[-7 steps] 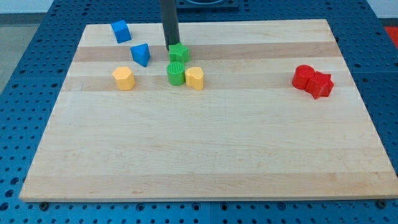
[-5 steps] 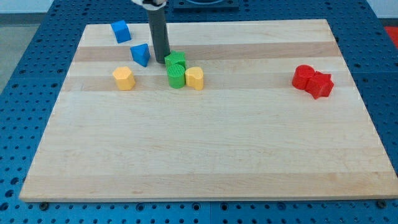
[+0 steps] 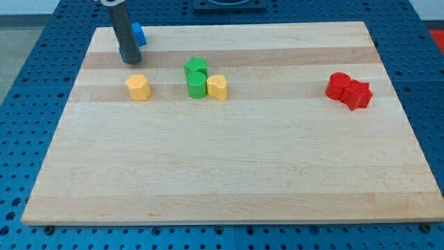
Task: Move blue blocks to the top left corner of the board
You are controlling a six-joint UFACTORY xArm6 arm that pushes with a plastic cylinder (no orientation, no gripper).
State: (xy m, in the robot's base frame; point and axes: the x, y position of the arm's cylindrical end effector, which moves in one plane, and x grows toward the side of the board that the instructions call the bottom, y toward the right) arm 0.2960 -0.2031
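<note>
My tip [image 3: 130, 60] rests on the wooden board [image 3: 222, 173] near its top left corner. One blue block [image 3: 139, 32] shows just right of the rod, partly hidden behind it, close to the board's top edge. A second blue block shows in part at the rod's left edge; the rod covers most of it. The tip is above and slightly left of a yellow block [image 3: 138, 87].
A green block [image 3: 196, 67] touches a green cylinder [image 3: 197, 85] below it, with a second yellow block [image 3: 217, 87] against the cylinder's right side. Two red blocks [image 3: 341, 85] [image 3: 359, 94] sit together at the view's right.
My rod has moved left from beside the green block to the top left area. The blue wedge that lay left of the green block is gone from that spot and now shows only in part, at the rod's left edge.
</note>
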